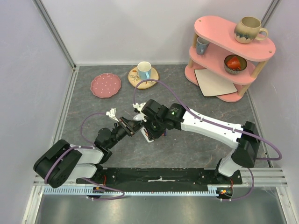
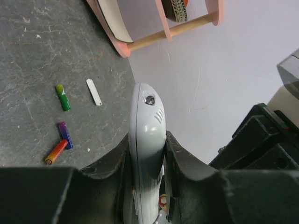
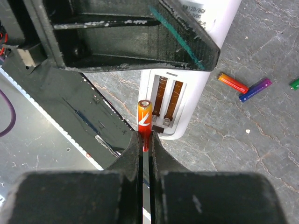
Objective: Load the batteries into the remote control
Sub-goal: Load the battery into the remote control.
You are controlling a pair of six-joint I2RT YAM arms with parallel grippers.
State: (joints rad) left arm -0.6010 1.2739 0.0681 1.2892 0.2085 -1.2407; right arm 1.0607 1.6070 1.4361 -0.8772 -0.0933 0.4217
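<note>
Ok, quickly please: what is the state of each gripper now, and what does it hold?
The left gripper: closed on the remote control.
The right gripper: closed on an orange battery.

We lose remote (image 3: 198,88) middle behind left gripper (image 2: 147,142) in right wrist view; green battery (image 3: 295,84) cut by frame edge; orange battery (image 3: 144,116) lower end buried in right gripper (image 3: 145,140).

We see soft, even overhead light in every view, casting only faint shadows beneath the pink shelf (image 1: 215,28) at upper right, a gentle sheen on the white remote control (image 2: 145,135) and a glint on the orange battery (image 3: 144,116), while the dark foreground along both wrist views' lower edge is blurred.
</note>
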